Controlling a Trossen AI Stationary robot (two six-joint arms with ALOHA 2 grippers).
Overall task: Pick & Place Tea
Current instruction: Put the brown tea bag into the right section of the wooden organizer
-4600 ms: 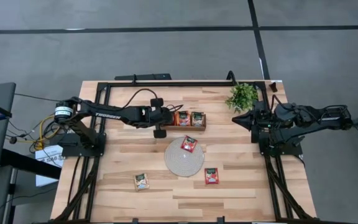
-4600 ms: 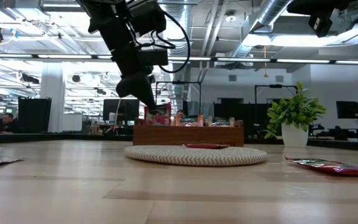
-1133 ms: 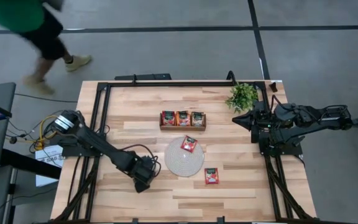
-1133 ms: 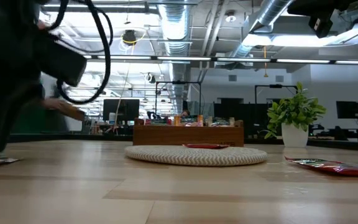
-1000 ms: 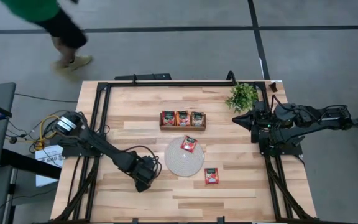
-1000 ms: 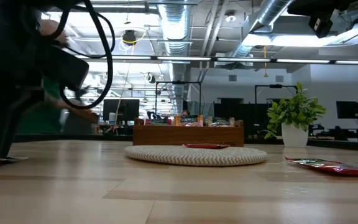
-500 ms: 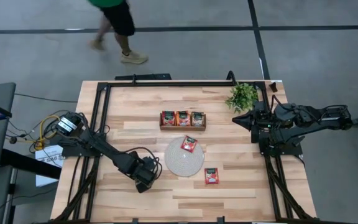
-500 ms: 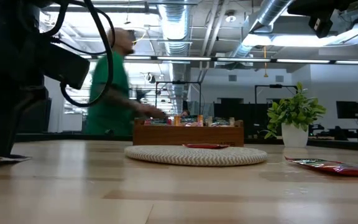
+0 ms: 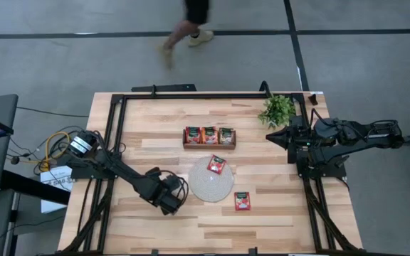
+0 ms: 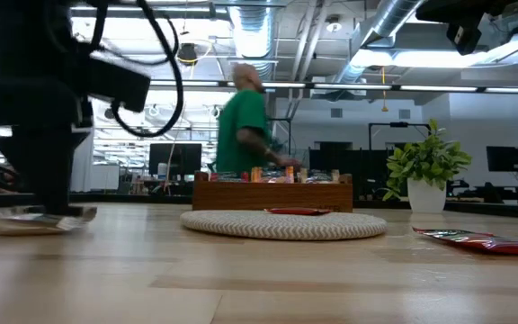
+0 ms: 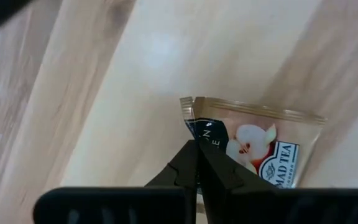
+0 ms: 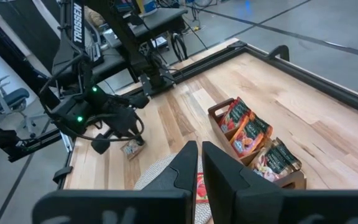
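Observation:
A tea sachet with a dark green band lies on the table's near left, left of the round woven mat. My left gripper stands over it, pointing steeply down, and is shut on it; the low view shows gripper and sachet at the left. A second sachet lies flat on the mat and a third flat on the table, near the mat's right. My right gripper waits shut at the far right, raised above the table. My left gripper pinches the sachet between its two fingertips at the edge by the dark green band, near one corner. The fingers come from above, slanting steeply down. In the low view the sachet still looks to rest on the table, nearly flat.
A brown wooden tray holding three upright sachets stands beyond the mat. A small potted plant is at the far right corner. A black frame borders the table. A person walks past beyond the far edge.
My left gripper has moved from the tray down to the table's near left, tipped, and come shut on the sachet. In the low view the sachet has slid a little toward the mat. A person has walked from left to right behind the table's far edge.

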